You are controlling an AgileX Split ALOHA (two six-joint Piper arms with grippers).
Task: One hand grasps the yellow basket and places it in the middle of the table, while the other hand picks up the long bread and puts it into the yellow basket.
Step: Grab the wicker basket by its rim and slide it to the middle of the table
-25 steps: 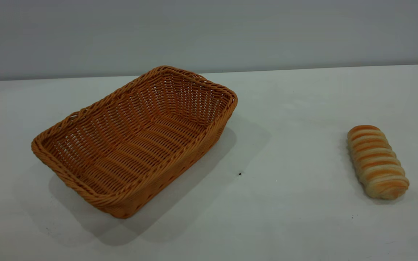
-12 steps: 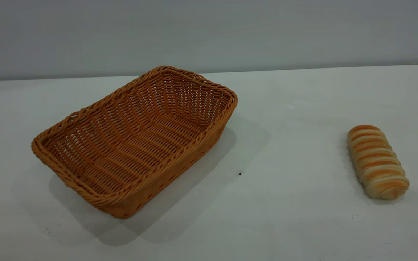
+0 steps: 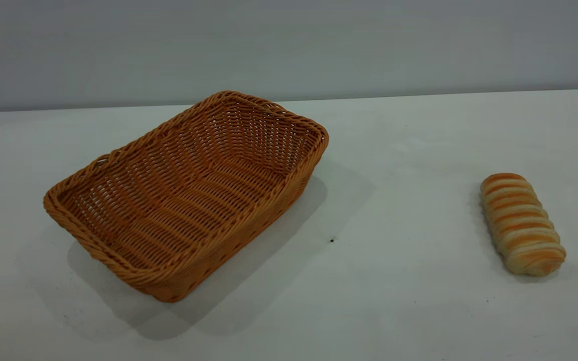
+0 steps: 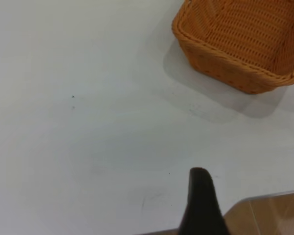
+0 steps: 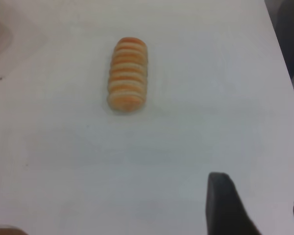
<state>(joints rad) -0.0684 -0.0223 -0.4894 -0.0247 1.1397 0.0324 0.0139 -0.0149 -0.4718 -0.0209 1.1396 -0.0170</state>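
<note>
The yellow basket sits left of centre on the table, the long bread well apart, right. Basket looks light and stiff: take the braided rim. Bread probably soft: grip mid-length. Left gripper is open, right part open.

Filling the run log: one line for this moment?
stage: not started | basket: empty, table's left | bread: on table, right | left gripper: off basket | right gripper: off bread

The white tabletop carries the yellow basket toward its left and the long bread well apart at its right; a dark speck lies between them.
</note>
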